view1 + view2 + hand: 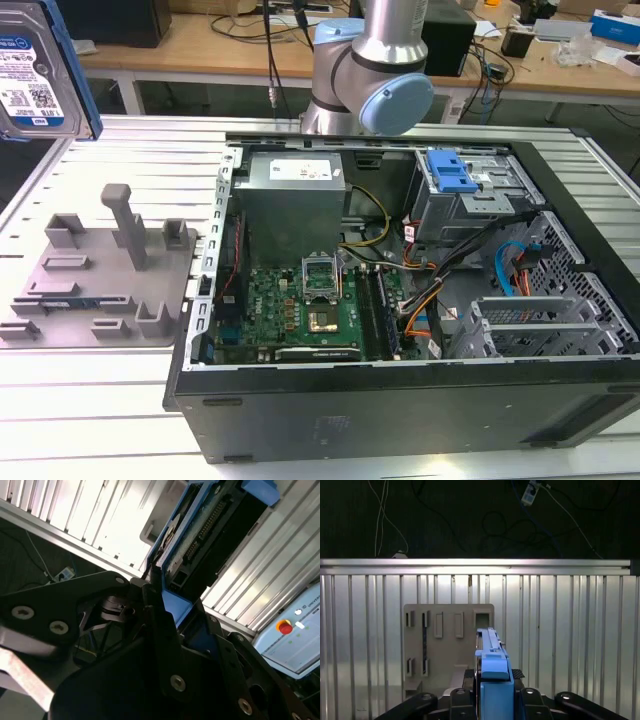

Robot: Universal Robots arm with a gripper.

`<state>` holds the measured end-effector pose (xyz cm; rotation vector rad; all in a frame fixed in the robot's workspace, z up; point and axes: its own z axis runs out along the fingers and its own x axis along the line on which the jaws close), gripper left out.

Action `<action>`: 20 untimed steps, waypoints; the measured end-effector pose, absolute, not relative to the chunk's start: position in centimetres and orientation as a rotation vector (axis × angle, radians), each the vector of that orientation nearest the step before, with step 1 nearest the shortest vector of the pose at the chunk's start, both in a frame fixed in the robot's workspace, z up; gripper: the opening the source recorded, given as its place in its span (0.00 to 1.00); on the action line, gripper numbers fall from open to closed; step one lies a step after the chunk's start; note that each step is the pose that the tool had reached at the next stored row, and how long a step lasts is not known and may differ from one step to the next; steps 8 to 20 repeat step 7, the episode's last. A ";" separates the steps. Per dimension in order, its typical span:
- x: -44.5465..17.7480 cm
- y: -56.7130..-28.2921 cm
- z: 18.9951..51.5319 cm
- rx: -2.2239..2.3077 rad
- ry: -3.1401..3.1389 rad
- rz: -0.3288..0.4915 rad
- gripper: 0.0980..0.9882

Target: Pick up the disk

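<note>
Judging by its metal body and blue frame edge, I take the disk [38,75] for a stiff, fairly dense thing that will not flex but would suffer from a drop or a knock, and its smooth flat faces look slippery, so I reckon the blue frame edges are the safer places to hold. It sits high at the exterior view's left, label facing that camera, well above the grey holder tray [100,280] lying on the ribbed tabletop [90,410], so I read it as already lifted clear. In the second wrist view I see the disk [215,525] edge-on, its connector side showing, with the dark fingers [160,630] of the claw [172,607] pressed on either side of the blue frame; I judge the claw closed on the disk. In the first wrist view the blue frame [493,665] rises upright between the claw's linkages [492,700], with the tray [447,645] below and apart from it. The arm's base and shoulder joint [375,80] stand behind the open computer case [400,300], and I take the wrist to be reaching out over the tabletop beside that case, looking down.
</note>
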<state>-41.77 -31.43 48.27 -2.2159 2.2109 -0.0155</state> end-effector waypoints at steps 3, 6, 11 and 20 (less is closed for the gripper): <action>-41.8 -31.4 48.3 -2.216 2.211 -0.016 0.30; -41.8 -31.4 48.3 -2.216 2.211 -0.016 0.30; -41.8 -31.4 48.3 -2.216 2.211 -0.016 0.30; -41.8 -31.4 48.3 -2.216 2.211 -0.016 0.30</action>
